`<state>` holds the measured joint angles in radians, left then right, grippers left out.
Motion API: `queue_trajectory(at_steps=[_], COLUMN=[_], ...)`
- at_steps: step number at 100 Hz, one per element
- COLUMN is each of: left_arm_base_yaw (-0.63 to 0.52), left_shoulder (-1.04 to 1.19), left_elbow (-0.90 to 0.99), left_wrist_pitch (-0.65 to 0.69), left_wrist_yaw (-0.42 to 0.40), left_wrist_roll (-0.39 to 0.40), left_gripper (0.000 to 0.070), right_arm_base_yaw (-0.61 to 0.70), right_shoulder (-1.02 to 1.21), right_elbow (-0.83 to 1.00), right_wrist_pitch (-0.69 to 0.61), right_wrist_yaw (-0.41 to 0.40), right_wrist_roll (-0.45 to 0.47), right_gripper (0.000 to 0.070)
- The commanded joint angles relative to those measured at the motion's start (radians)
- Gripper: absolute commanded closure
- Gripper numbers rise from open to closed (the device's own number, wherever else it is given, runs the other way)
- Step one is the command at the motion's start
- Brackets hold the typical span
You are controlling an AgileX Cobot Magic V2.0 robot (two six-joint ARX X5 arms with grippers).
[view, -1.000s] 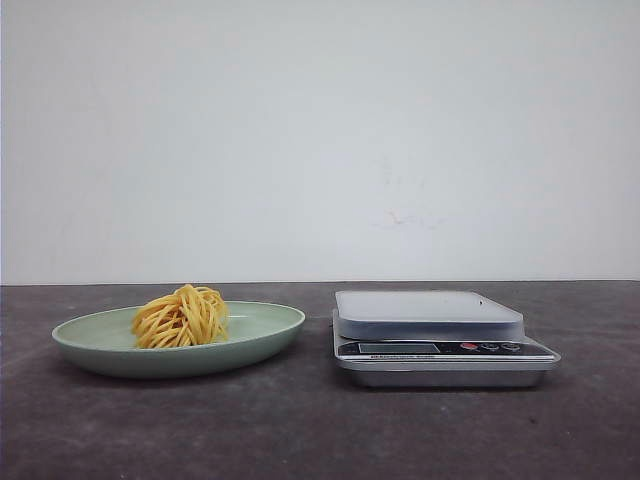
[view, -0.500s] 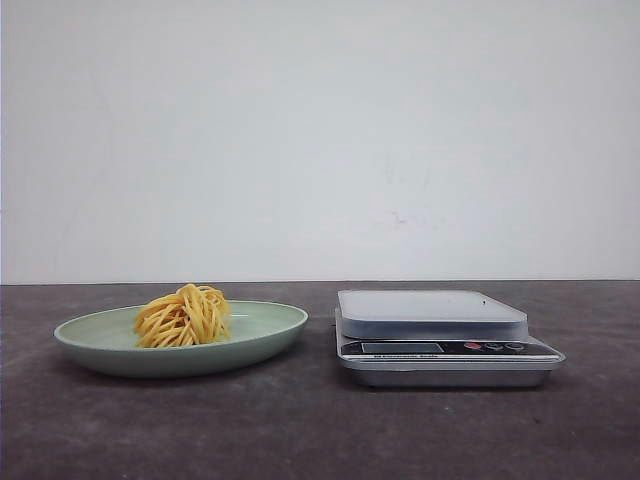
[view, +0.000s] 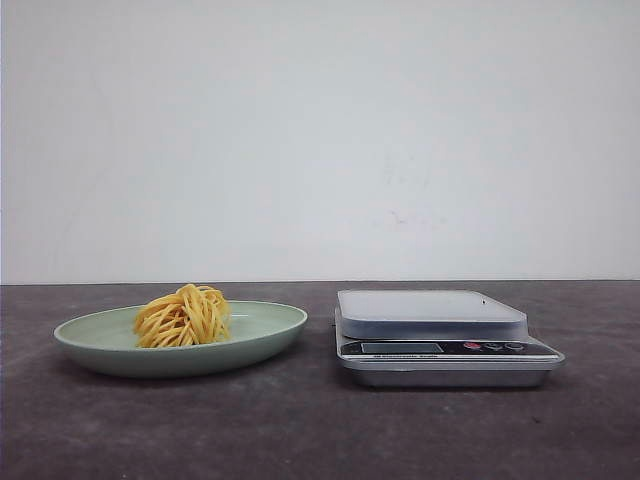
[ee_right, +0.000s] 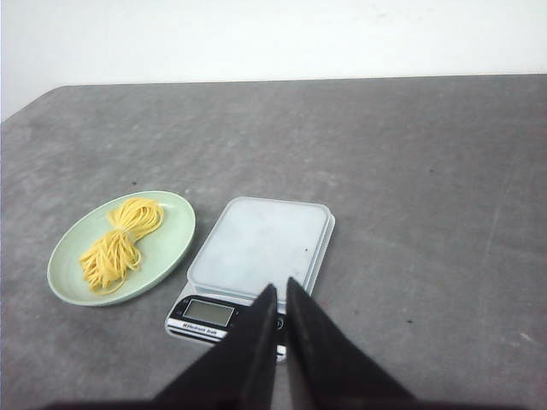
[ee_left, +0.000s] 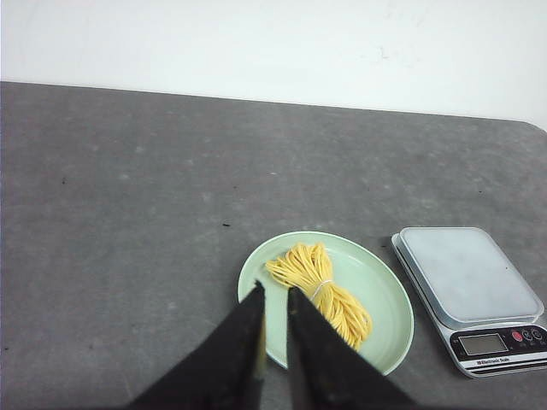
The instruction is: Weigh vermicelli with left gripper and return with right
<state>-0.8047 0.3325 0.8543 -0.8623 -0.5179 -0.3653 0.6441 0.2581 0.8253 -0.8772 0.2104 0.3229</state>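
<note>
Nothing moved, one vermicelli [view: 182, 316] nest, one plate [view: 270, 335], one scale [view: 440, 335]

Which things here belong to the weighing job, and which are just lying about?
Part of the job: vermicelli, pale green plate holding it, kitchen scale, left gripper, right gripper.

Lying about: nothing else shows, only the dark tabletop and white wall.

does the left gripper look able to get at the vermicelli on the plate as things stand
Probably yes. The left gripper is held high up, short of the plate, and the vermicelli lies uncovered. Its fingers are nearly together and would likely need to open first.
</note>
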Motion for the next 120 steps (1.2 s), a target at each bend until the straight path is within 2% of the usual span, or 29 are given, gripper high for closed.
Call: queue_trajectory(at_steps=[1, 51, 58, 76, 94, 103, 120], left_arm_base_yaw=[-0.009, 0.005, 0.065, 0.325, 0.546, 0.610, 0.658], left_shoulder=[0.002, -0.008, -0.013, -0.023, -0.100, -0.161, -0.256], left_elbow=[0.013, 0.013, 0.012, -0.020, -0.182, -0.292, -0.502], left_wrist_pitch=[0.016, 0.015, 0.026, 0.045, 0.238, 0.344, 0.504], left_wrist_yaw=[0.000, -0.001, 0.000, 0.089, 0.274, 0.336, 0.344], left_wrist_roll=[0.012, 0.014, 0.067, 0.089, 0.250, 0.302, 0.328], left_gripper=[0.0684, 0.0684, 0.0684, 0.0684, 0.0684, 0.0684, 0.0684], right_arm_base_yaw=[0.006, 0.006, 0.006, 0.006, 0.006, 0.006, 0.006], right_shoulder=[0.000, 0.000, 0.000, 0.000, 0.000, 0.000, 0.000], right_elbow=[0.007, 0.007, 0.007, 0.007, 0.007, 0.007, 0.007], right_wrist_pitch=[0.018, 0.017, 0.017, 0.017, 0.017, 0.017, 0.017], right_wrist_yaw=[0.003, 0.003, 0.003, 0.003, 0.003, 0.003, 0.003], right_wrist_roll=[0.014, 0.014, 0.014, 0.014, 0.014, 0.014, 0.014], right_gripper=[0.0692, 0.0692, 0.0692, 0.0692, 0.0692, 0.0692, 0.0692])
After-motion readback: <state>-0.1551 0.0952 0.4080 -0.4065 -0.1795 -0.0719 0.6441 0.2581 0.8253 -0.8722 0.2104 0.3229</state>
